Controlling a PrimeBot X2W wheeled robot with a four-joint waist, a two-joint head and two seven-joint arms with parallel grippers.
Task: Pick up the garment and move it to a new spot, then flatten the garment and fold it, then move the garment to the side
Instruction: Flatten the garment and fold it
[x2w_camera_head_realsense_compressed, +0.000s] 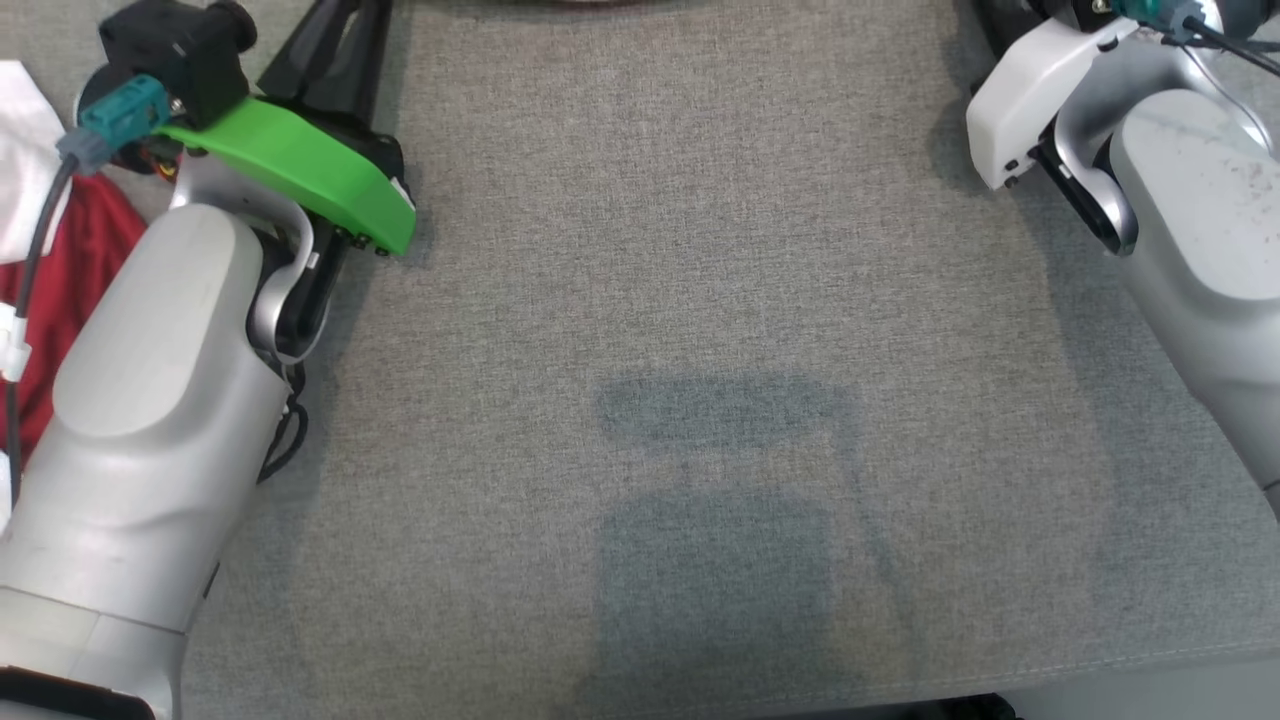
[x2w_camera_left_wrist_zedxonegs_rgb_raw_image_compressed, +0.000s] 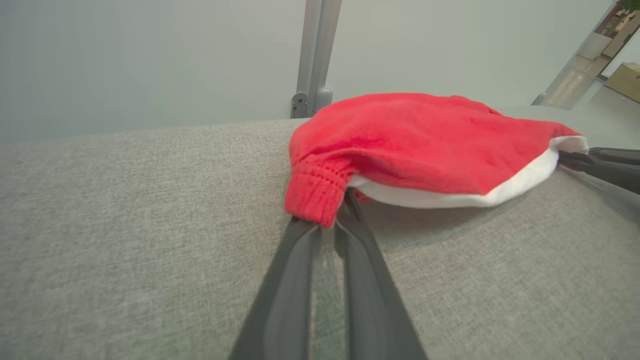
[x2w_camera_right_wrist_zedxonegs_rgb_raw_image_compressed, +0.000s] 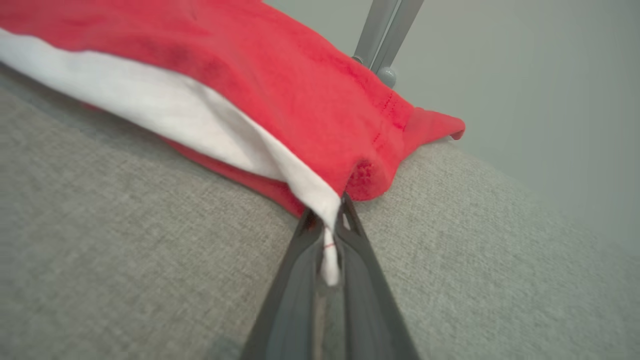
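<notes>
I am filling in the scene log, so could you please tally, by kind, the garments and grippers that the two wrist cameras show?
Garments: 1, the red and white garment
Grippers: 2, the left gripper and the right gripper, each shut on the garment
Total: 3

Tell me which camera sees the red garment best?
Left wrist view: nearly the whole red garment shows, pinched by the left gripper and right gripper. The right wrist view shows one corner close up. The head view has red cloth at its left edge, perhaps another.
</notes>
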